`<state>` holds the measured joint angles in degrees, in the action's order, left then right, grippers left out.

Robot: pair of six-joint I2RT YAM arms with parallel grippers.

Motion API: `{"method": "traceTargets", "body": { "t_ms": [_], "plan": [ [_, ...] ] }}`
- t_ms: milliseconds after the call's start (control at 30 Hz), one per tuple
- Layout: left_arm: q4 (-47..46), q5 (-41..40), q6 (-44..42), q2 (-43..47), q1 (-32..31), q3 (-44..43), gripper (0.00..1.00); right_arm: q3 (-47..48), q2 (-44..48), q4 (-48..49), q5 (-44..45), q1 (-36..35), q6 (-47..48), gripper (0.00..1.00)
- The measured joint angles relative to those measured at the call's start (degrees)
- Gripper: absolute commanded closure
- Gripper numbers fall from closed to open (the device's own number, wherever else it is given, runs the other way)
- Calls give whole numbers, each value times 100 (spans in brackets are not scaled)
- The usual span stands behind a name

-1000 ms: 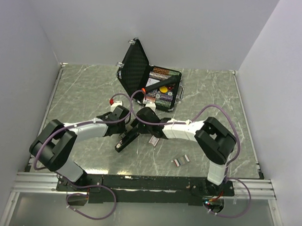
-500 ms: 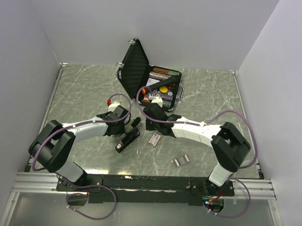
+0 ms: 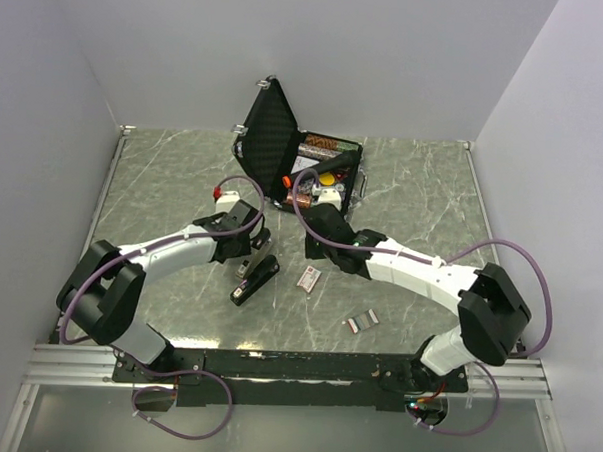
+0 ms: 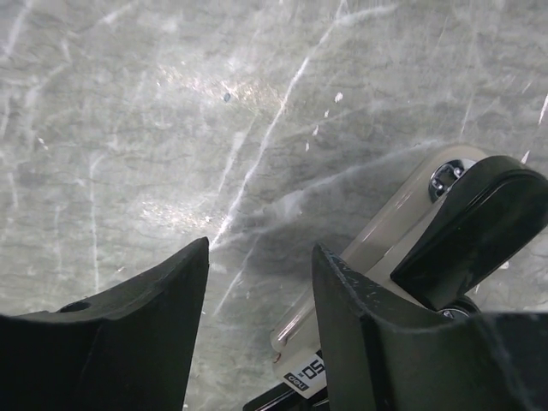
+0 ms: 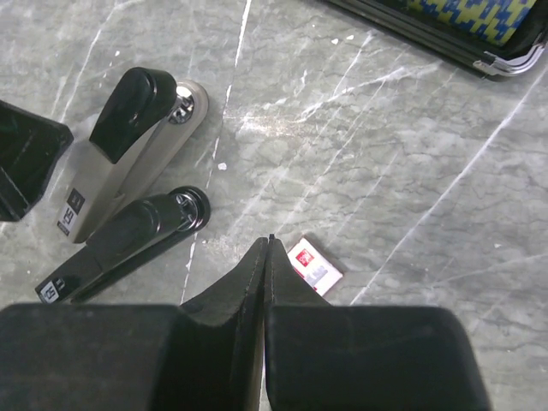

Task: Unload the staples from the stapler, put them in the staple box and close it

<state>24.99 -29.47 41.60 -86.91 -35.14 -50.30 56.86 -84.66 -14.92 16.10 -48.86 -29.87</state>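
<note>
Looks like mid-unload to me: two staplers lie closed on the surface beside the spread left claw, some staples sit well apart from them, and the right claw is pressed together and empty, so next it'd need to open and go for the rail.

glossy veined stone-look table, smooth black stapler with matt grey metal base

You're in a robotics lab cell: plain white panels box in a grey marbled table, with an aluminium mounting rail and loose purple cables.
</note>
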Motion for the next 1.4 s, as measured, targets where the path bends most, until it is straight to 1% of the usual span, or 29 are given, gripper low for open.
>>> {"method": "traceTargets", "body": {
  "t_ms": [100, 167, 233, 333, 367, 400, 433, 633, 733, 867, 933, 1233, 1367, 1400],
  "plan": [
    [109, -44, -42, 79, 0, -101, 37, -13, 125, -52, 15, 0, 57, 96],
    [140, -31, -101, 203, 0, -164, 31, -52, 254, -85, 7, 0, 107, 93],
    [129, 46, -216, 376, 0, -205, 25, -114, 424, -109, -39, 2, 136, 87],
    [7, 304, -448, 662, 0, -258, 20, -225, 745, -160, -210, 0, 212, 79],
    [-66, 417, -533, 721, -2, -295, 18, -258, 859, -170, -254, 0, 238, 75],
    [-122, 505, -621, 750, -2, -330, 16, -293, 973, -192, -297, 0, 258, 67],
    [-210, 608, -708, 761, 0, -358, 11, -330, 1086, -225, -339, 0, 280, 64],
    [-610, 1110, -1139, 769, -4, -385, 11, -560, 1840, -448, -365, 0, 424, 39],
    [-796, 1270, -1318, 748, -7, -385, 11, -612, 2142, -597, -367, 0, 483, 30],
    [-1045, 1434, -1530, 588, -7, -391, 13, -715, 2573, -743, -380, 0, 531, 28],
    [-1095, 1464, -1633, 409, -7, -446, 12, -743, 2723, -802, -424, 0, 535, 28],
    [-1320, 1633, -2026, -372, -7, -590, 19, -938, 3029, -896, -636, 0, 535, 28],
    [-1388, 1672, -2149, -595, -7, -697, 29, -1036, 3134, -929, -702, 0, 533, 27],
    [-1403, 1685, -2186, -651, -7, -728, 30, -1054, 3158, -944, -726, 0, 533, 27]
  ]
}}
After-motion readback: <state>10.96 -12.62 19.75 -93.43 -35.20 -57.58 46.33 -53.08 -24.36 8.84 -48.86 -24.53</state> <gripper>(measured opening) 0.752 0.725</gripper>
